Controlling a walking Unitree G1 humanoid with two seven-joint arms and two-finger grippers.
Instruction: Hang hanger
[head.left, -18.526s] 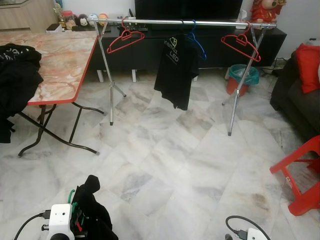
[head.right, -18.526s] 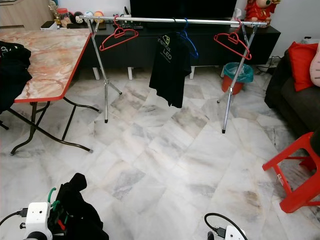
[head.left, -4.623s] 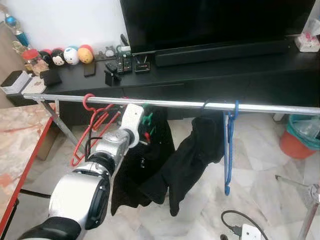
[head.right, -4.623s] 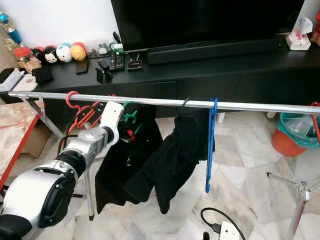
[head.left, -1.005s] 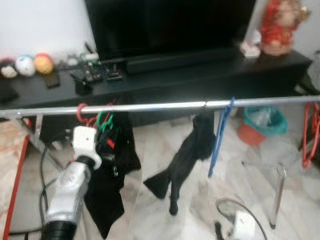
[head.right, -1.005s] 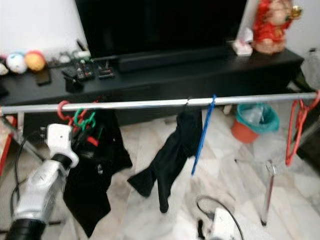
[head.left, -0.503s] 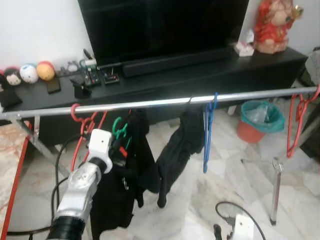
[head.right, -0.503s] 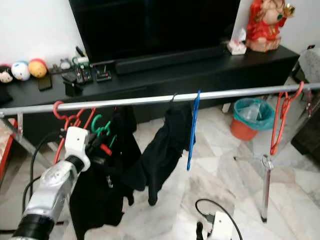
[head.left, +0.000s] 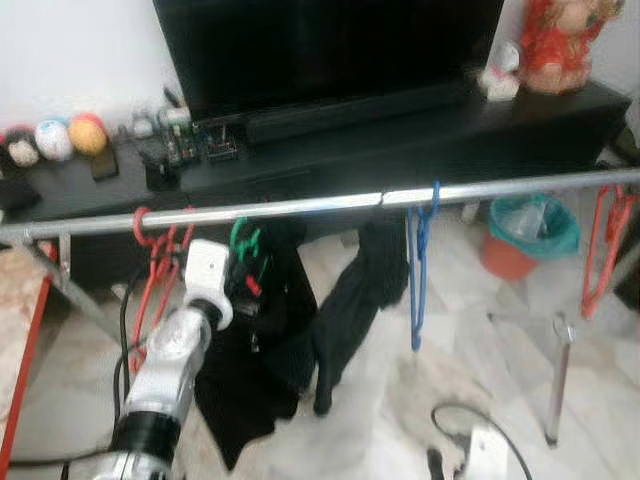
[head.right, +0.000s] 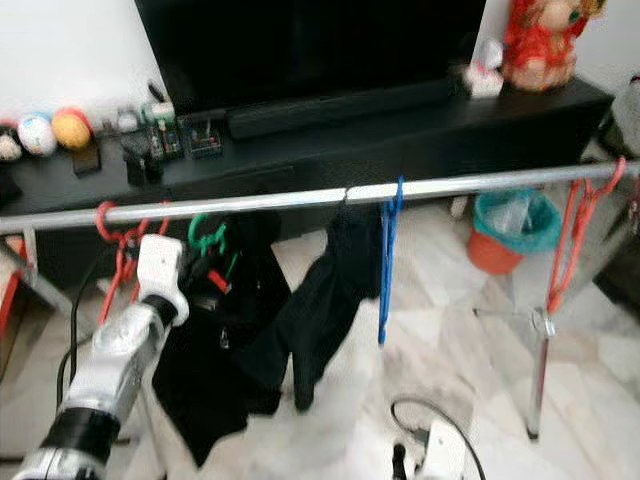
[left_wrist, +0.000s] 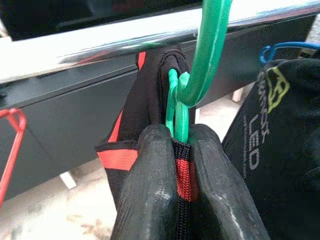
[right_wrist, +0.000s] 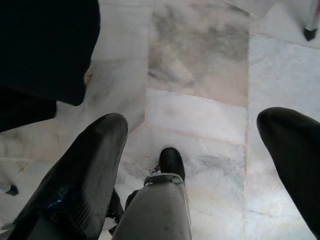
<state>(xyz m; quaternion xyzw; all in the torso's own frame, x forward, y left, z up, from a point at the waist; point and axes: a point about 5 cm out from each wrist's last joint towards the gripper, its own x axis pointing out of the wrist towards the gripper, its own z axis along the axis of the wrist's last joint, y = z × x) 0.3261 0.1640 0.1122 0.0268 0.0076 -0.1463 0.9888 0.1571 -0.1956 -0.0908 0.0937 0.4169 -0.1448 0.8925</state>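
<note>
Left wrist view: left gripper (left_wrist: 181, 150) fingers (left_wrist: 150, 170) clamped on green hanger (left_wrist: 192, 85), hook at rail (left_wrist: 100, 42); right gripper (right_wrist: 192, 150) spread, empty.

From my seat the head views are soft with blur, so the small items on the black TV console (head.left: 330, 150) beyond the left gripper (left_wrist: 181, 150) stay unreadable to me. That gripper's fingers (left_wrist: 150, 190) cover the green hanger (left_wrist: 200, 65) below its neck, and the black garment (head.left: 255, 350) hides the hanger's arms. The hook's top runs off the wrist picture's edge, so I cannot tell whether it sits on the silver rail (head.left: 300, 207). The rail's ends are cut off. The right gripper (right_wrist: 190, 150) has both fingertips in view.
</note>
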